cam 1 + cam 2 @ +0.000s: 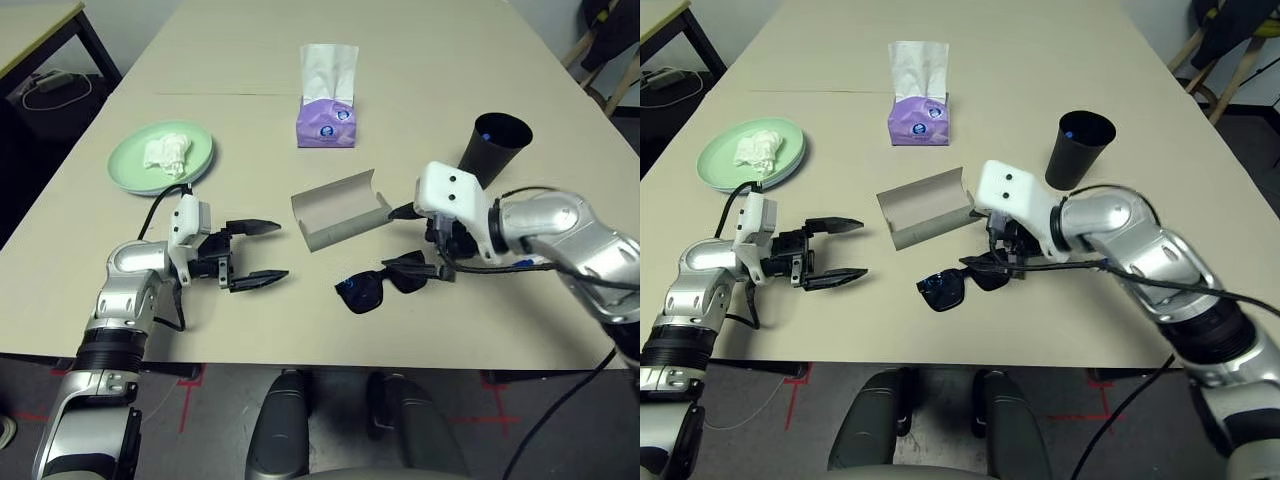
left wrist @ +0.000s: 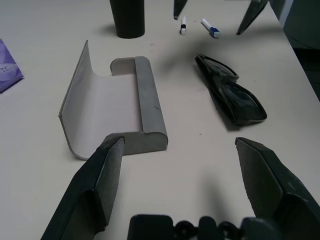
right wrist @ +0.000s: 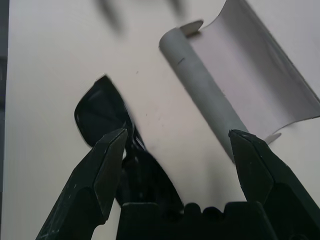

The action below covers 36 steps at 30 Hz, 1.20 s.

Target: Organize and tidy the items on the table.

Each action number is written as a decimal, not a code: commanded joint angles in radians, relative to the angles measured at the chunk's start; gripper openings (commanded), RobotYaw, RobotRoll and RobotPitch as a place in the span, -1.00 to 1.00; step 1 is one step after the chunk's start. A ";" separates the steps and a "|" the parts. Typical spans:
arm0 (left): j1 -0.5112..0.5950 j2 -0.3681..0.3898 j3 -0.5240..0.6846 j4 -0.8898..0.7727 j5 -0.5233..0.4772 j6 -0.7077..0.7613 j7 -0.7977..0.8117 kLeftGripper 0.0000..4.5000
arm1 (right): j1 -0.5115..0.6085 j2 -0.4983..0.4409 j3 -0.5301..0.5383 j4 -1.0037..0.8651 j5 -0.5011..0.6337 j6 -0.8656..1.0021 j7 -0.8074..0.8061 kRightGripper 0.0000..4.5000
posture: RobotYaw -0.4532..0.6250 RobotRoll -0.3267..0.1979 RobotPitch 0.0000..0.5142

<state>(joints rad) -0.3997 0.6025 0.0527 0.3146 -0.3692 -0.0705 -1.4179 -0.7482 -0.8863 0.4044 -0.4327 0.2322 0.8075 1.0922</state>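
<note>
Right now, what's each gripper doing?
Left gripper: open, holding nothing.
Right gripper: open, empty, over the black plastic sunglasses.

The right claw partly hides the sunglasses; the small blue thing inside the cup is perhaps a pen.

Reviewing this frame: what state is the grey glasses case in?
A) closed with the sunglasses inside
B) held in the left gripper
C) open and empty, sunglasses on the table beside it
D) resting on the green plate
C: the glasses case lies open and empty, with the sunglasses on the table beside it.
</note>
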 commanded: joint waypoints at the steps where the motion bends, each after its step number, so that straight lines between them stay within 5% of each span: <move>1: 0.028 -0.005 -0.013 -0.040 -0.008 -0.002 0.010 0.99 | -0.040 -0.020 0.069 -0.039 -0.028 0.050 0.044 1.00 | 0.17 0.25 -0.27; 15: 0.046 -0.004 -0.023 -0.091 -0.009 0.013 0.045 0.99 | -0.241 -0.006 0.376 -0.038 -0.221 0.018 0.219 1.00 | 0.21 0.25 -0.23; 36: 0.052 -0.002 -0.041 -0.125 -0.010 0.037 0.070 0.99 | -0.310 0.091 0.439 0.059 -0.399 -0.062 0.375 1.00 | 0.22 0.25 -0.23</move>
<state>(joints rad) -0.3654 0.5997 0.0226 0.2118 -0.3710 -0.0348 -1.3456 -1.0480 -0.8031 0.8243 -0.3807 -0.1509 0.7630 1.4540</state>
